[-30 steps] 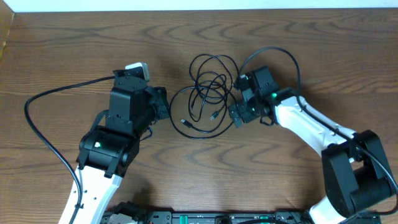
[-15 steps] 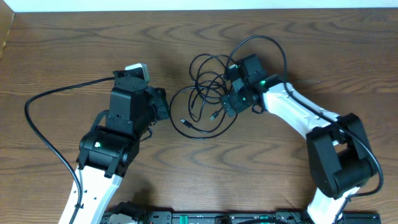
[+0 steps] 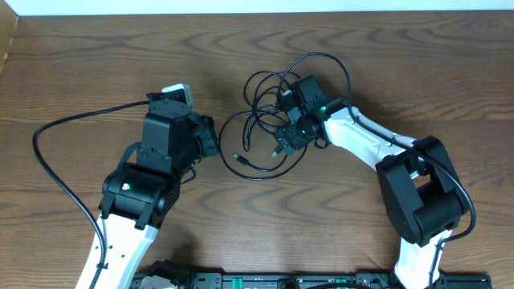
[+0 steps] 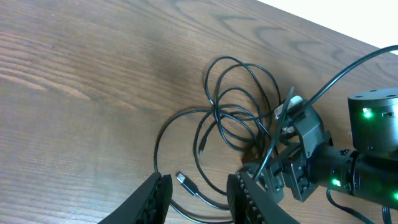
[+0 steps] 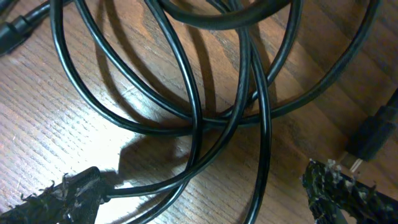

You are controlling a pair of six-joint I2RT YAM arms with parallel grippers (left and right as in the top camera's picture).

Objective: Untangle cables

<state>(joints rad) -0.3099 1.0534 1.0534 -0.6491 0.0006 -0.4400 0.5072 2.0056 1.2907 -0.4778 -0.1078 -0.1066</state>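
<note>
Here, the fingertips of the right gripper stand spread wide and grip nothing, straddling crossed black loops of the cables, which lie tangled on the wooden table between the two arms. The left gripper hovers just beside the tangle, fingers partly apart and empty. Closing now could pinch several strands together, so a pull might tighten the knot or drag the whole bundle.

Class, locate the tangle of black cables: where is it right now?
Overhead view: the black cables lie near the middle of the table, between the left end effector and the right end effector, which hangs open over the tangle's right side.
</note>
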